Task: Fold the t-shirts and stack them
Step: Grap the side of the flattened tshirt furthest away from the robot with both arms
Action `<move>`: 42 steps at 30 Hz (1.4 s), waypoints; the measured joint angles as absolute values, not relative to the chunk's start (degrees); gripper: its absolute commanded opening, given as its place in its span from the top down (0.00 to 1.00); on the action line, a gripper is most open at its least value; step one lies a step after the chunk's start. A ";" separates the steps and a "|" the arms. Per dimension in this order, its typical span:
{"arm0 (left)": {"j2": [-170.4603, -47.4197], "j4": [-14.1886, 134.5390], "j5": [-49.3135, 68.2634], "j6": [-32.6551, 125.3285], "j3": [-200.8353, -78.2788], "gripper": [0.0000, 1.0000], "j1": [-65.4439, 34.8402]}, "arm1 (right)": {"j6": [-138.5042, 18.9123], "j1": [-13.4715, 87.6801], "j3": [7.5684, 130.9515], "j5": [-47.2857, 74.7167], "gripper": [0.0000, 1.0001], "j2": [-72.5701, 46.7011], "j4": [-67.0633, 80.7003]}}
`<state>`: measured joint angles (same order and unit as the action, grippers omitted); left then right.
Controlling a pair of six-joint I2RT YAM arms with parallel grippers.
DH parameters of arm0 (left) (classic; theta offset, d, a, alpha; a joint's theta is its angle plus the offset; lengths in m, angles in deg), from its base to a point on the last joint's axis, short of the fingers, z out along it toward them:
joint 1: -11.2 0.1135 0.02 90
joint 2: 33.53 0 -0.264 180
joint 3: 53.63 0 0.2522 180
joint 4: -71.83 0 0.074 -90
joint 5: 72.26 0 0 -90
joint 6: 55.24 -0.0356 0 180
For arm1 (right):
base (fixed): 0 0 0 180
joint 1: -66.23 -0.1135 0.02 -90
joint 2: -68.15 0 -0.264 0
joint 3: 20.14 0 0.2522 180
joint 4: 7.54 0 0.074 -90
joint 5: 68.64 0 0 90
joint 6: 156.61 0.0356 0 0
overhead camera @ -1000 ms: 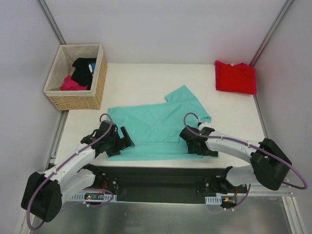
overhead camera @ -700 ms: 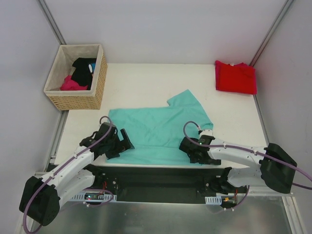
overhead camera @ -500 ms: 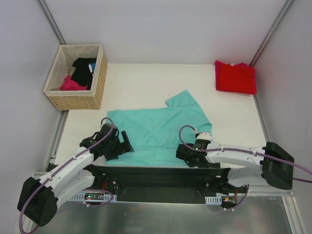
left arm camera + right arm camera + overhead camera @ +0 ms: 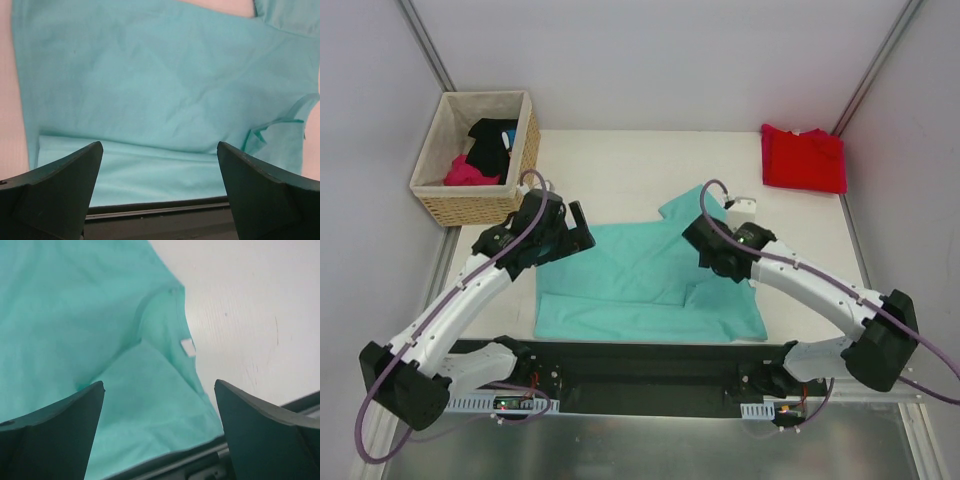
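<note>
The teal t-shirt (image 4: 640, 275) lies spread flat on the table near the front edge, one sleeve (image 4: 685, 205) pointing to the back. A fold line runs across it near its front hem. The red t-shirt (image 4: 804, 158) lies folded at the back right corner. My left gripper (image 4: 575, 230) hovers open and empty over the teal shirt's left back corner; its wrist view shows the shirt (image 4: 150, 90) below the left gripper (image 4: 157, 147). My right gripper (image 4: 708, 255) hovers open and empty over the shirt's right side, with the collar and its tag (image 4: 187, 346) below the right gripper (image 4: 159, 385).
A wicker basket (image 4: 525, 165) at the back left holds a black garment (image 4: 492, 140) and a magenta-pink garment (image 4: 465, 172). The table's dark front edge (image 4: 160, 212) runs just beyond the shirt's hem. Bare white table (image 4: 620, 165) lies behind the teal shirt.
Both grippers have left the shirt's near edge, risen and moved back over the shirt. The teal shirt's front hem now lies closer to the table's front edge.
</note>
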<state>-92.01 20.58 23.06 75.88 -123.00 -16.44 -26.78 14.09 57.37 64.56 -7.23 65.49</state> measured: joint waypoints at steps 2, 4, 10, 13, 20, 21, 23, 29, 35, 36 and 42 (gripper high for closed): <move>-95.27 20.58 24.52 75.07 -125.43 0.01 -15.85 | -32.44 19.97 58.18 63.68 0.03 -9.19 60.68; -98.92 21.08 25.64 74.24 -126.76 0.01 -14.28 | -37.46 26.00 59.95 61.47 0.03 -12.47 56.09; -106.74 25.69 24.13 73.48 -124.80 0.01 -4.33 | -49.27 36.93 71.86 52.89 0.03 -25.61 47.52; -109.43 28.14 23.56 73.52 -123.46 0.01 -0.38 | -53.00 39.77 79.38 45.98 0.03 -32.10 44.61; -117.87 34.13 20.54 74.83 -123.33 0.01 2.68 | -56.85 45.28 89.17 35.92 0.03 -42.07 41.34; -118.98 34.76 20.39 75.09 -123.33 0.01 2.68 | -56.87 46.09 89.83 34.42 0.03 -43.23 40.90; -120.80 36.03 19.43 75.84 -123.33 0.01 2.68 | -56.74 47.38 90.09 30.92 0.03 -45.02 39.72; -123.03 39.55 15.87 77.48 -123.42 0.01 2.68 | -55.26 50.35 90.16 16.93 0.03 -52.01 35.09; -123.20 41.19 14.64 77.63 -124.25 0.01 2.68 | -53.31 50.07 90.18 6.81 0.03 -55.86 31.00; -123.20 41.38 14.64 77.63 -124.25 0.01 2.68 | -53.03 49.96 90.22 5.72 0.04 -56.12 30.56; -123.35 41.56 14.53 77.63 -124.25 0.01 2.68 | -52.33 49.87 90.38 4.08 0.03 -56.34 28.86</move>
<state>-123.35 41.56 14.53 77.63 -124.25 2.68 -52.33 49.87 90.38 4.08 -56.34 28.86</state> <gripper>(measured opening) 0.992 0.966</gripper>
